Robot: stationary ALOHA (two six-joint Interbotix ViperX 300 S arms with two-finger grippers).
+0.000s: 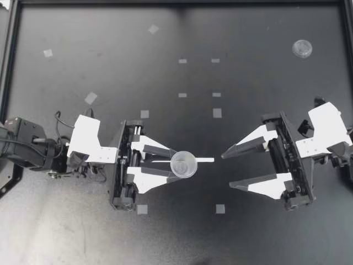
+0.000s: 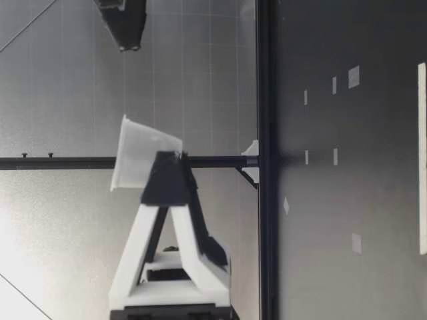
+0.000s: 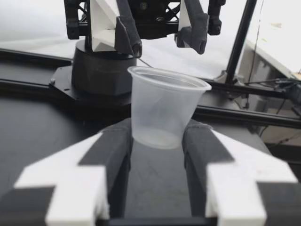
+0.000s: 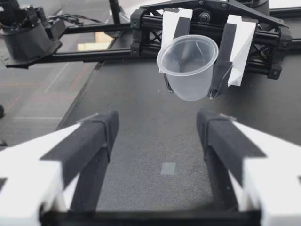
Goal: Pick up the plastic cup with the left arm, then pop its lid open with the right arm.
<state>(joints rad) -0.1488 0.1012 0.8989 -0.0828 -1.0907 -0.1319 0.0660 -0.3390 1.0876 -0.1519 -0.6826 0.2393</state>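
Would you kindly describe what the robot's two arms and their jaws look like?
Both the left arm and right arm are black-framed with white angular plates. The jaws are long, tapering wedges, white with black padded inner faces. Thin black cables loop beside the left arm's wrist.

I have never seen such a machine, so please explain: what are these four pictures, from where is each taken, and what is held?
This is a robot with two arms at a black table. One camera looks straight down, one looks across from table height, and one sits on each wrist. The left gripper has its fingers shut on a clear plastic cup, held above the table. The right gripper faces it, fingers open, empty. On the table lie small tape squares and, far off, a small clear round piece.
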